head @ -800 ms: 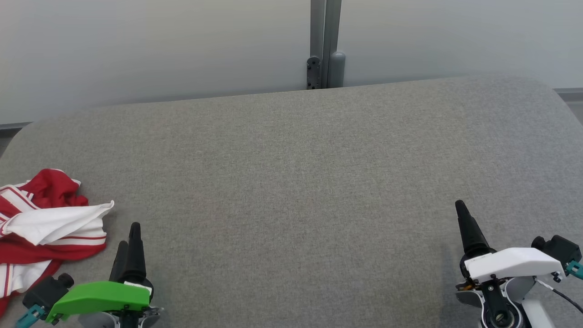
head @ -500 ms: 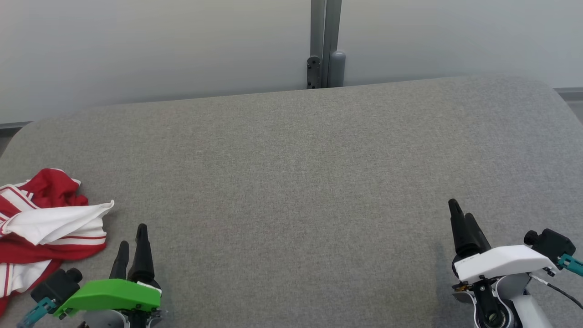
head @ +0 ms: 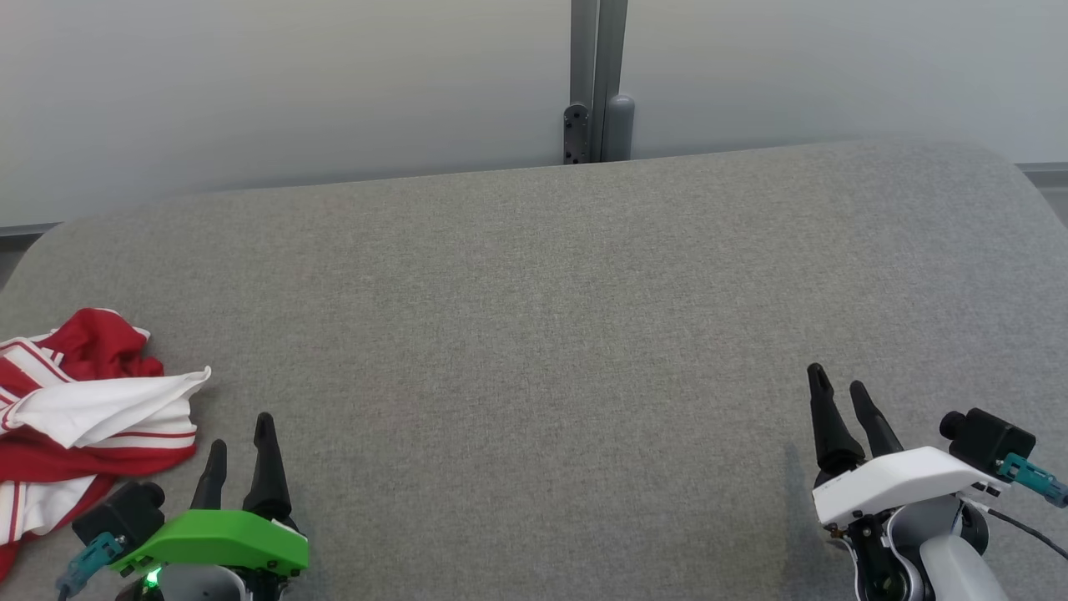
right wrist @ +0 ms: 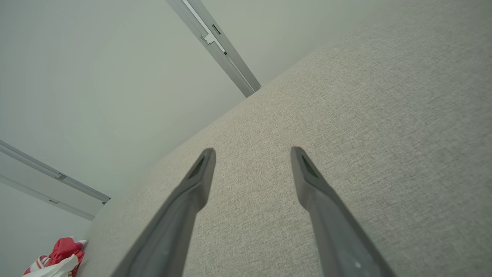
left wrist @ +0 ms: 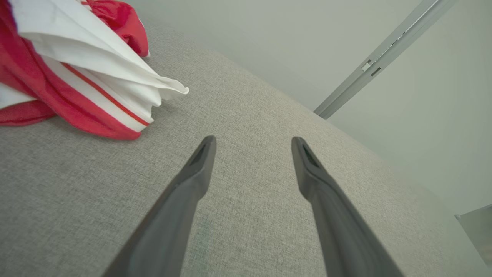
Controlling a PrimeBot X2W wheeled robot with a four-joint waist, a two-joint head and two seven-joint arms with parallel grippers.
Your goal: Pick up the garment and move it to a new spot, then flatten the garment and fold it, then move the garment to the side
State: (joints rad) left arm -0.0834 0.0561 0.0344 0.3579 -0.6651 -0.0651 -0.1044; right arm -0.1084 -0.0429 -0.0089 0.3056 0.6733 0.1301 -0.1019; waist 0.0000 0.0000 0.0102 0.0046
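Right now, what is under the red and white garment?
The garment lies crumpled on the grey padded table, which shows beside it. Whether anything sits beneath its folds cannot be seen; the cloth covers that patch.

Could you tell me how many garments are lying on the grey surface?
1: a crumpled red-and-white garment at the near left of the grey surface, beside the left gripper. It runs past the frame edge, so more may be hidden.
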